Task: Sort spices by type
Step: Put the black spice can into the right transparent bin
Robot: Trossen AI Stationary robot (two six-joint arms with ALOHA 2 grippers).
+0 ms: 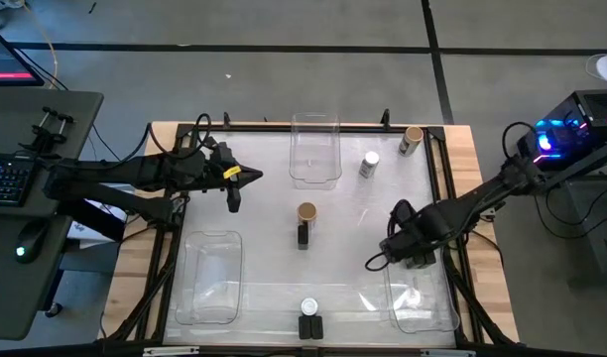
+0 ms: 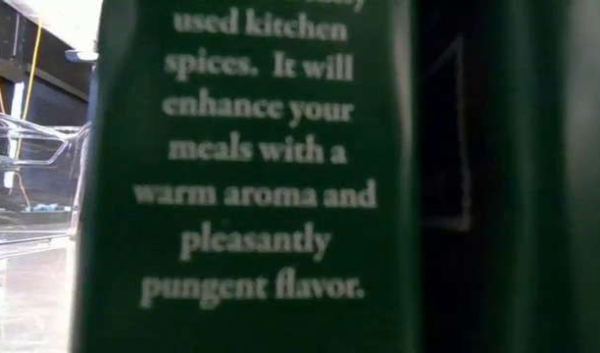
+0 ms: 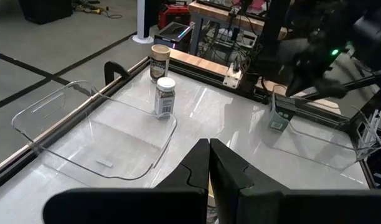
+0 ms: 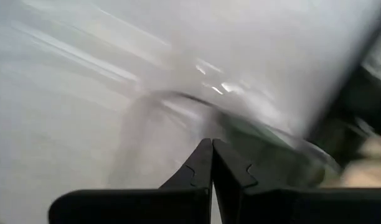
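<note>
spices scattered on the worktop [image 1: 259, 213] in the high view: tan-lidded jar [image 1: 306, 212] at centre, white-lidded jar [image 1: 369, 164] upper right. between picks, probably. left gripper [image 1: 234, 201] left of centre, fingers closed, empty; right gripper [image 1: 375, 264] lower right, likewise. next: open over one jar.

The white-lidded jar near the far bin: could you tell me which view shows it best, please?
The left wrist view: the white-lidded jar stands upright and unobstructed beside the far bin, its label visible. The high view shows it small, from above. The low view is blocked by a green box, and the right wrist view misses it.
</note>
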